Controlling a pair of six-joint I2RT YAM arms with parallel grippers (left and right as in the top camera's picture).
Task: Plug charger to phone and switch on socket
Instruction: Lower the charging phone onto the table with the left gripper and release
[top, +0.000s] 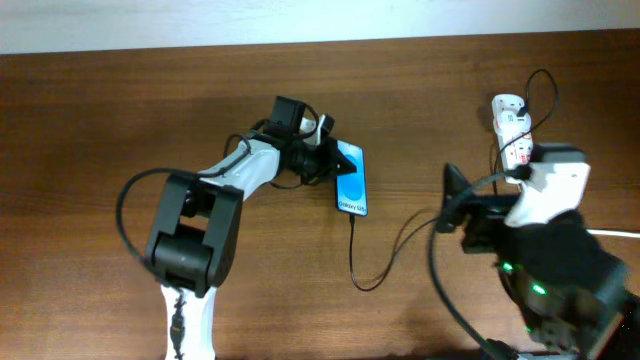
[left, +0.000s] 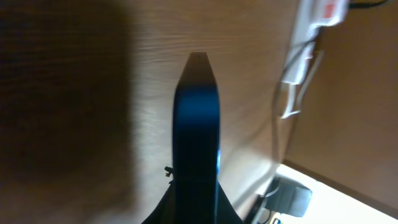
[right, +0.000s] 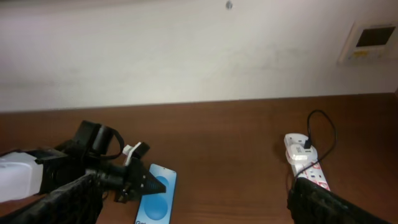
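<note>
The phone (top: 352, 178) is held just above the table's middle, its blue screen up, with the black charger cable (top: 358, 262) at its near end. The cable loops right towards the white socket (top: 511, 124) at the far right. My left gripper (top: 328, 160) is shut on the phone's left side. In the left wrist view the phone (left: 196, 124) shows edge-on between the fingers. My right gripper (top: 452, 203) is open and empty, between the phone and the socket. The right wrist view shows the phone (right: 157, 200), the socket (right: 304, 158) and the black plug (right: 308, 145) in it.
A pale wall runs behind the table's far edge (right: 199, 102), with a wall panel (right: 371, 41) at the upper right. A thick white cord (top: 612, 233) leaves on the right. Bare wood lies left of the left arm.
</note>
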